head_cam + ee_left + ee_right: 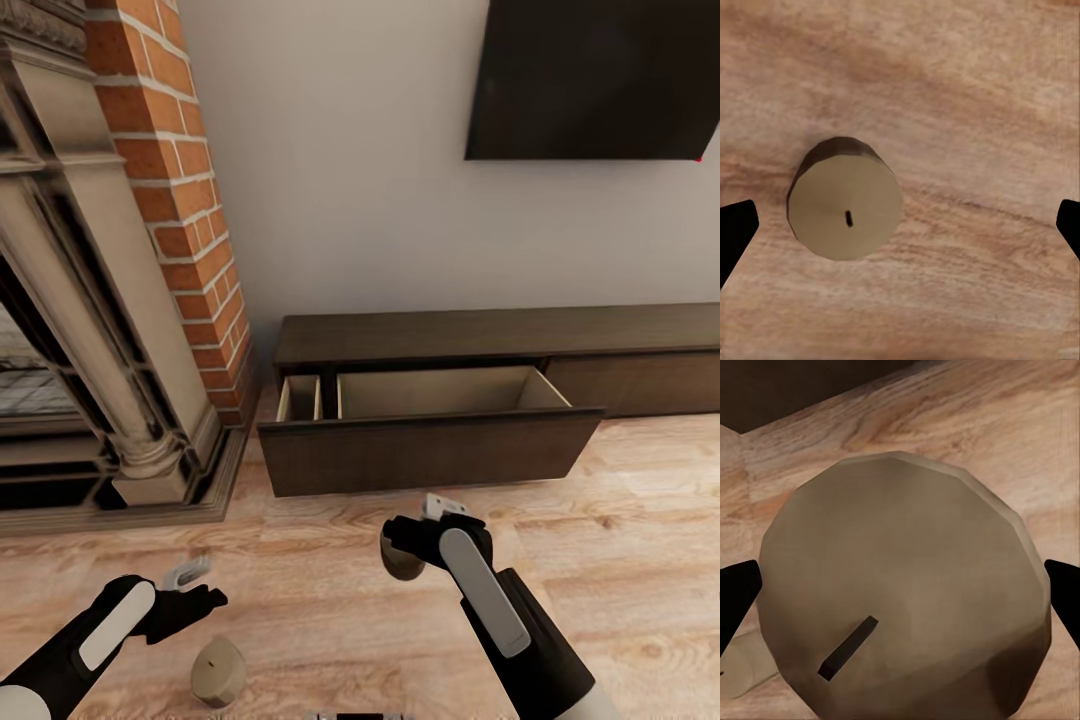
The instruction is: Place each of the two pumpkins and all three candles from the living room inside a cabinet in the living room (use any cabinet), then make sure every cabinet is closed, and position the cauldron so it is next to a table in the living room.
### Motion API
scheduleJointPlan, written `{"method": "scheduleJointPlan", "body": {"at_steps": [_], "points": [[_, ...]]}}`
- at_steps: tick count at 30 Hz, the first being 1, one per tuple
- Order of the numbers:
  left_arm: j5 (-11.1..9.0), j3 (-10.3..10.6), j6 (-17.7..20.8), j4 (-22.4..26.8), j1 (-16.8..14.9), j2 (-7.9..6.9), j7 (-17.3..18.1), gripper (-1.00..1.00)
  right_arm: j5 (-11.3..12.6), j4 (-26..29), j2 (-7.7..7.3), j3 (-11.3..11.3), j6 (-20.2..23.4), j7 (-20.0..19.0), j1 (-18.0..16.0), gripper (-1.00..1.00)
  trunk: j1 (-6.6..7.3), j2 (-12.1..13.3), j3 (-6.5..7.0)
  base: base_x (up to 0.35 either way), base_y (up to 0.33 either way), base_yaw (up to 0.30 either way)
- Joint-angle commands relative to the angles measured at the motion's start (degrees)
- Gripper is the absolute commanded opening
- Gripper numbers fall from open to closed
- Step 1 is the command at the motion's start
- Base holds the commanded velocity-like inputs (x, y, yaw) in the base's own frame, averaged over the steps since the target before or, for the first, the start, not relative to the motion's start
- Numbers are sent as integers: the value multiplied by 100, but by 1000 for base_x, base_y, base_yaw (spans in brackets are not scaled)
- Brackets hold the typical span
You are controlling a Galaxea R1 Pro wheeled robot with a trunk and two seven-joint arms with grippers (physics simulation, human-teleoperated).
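Looking at this one, it's the candle-stowing step: the right hand [432, 520] has a stubby beige-tan wax candle [402, 560] between its fingers, carried just short of the long low dark brown wooden cabinet [480, 345]. The big drawer [430, 450] of that cabinet is already pulled out toward the robot, pale inside, with no pumpkins or candles that I can make out in the part I can see. In the right wrist view the candle [900, 585] sits huge between the two dark fingertips, wick slot facing the camera. The hand is pinching it, both fingertips against its sides.

Second candle [218, 672] stands upright on the pale wood plank floor [620, 560], near and left. The left hand [195, 585] hovers over it, fingers spread wide either side, not touching.

Next move as I read it: the left drops down and closes on its candle, while the right keeps hold of its own. Then carry the right hand forward over the drawer front, lower it inside, let go.
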State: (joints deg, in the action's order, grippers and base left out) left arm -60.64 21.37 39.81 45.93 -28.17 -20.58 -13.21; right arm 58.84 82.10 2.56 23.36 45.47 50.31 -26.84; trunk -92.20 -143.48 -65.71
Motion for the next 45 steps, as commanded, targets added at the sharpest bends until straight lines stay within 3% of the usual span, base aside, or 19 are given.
{"method": "scheduleJointPlan", "body": {"at_steps": [1, 15, 21, 27, 45], "points": [[-58, 28, -1, 7, -4, -7, -51, 100, 47, 24, 0, 3, 14, 54, -5, -100, -1, -4, -28, 0, 0, 0], [7, 61, -100, 4, -4, 4, -36, 100, 49, 615, -18, 92, 75, 45, -5, -100, -37, -23, -338, 0, 0, 0], [11, 76, -200, 4, -4, 28, -33, 100, 49, 640, -19, 302, 36, -154, -5, -100, -53, -31, -471, 0, 0, 0], [101, 119, -444, 4, -4, 170, -32, 100, 41, 636, -19, 318, 28, -514, -5, -100, -68, -39, -604, 0, 0, 0], [140, 133, -483, 4, -4, 195, -32, 100, 49, 590, -14, 323, 15, -564, -5, -100, -115, -63, -1003, 0, 0, 0]]}}
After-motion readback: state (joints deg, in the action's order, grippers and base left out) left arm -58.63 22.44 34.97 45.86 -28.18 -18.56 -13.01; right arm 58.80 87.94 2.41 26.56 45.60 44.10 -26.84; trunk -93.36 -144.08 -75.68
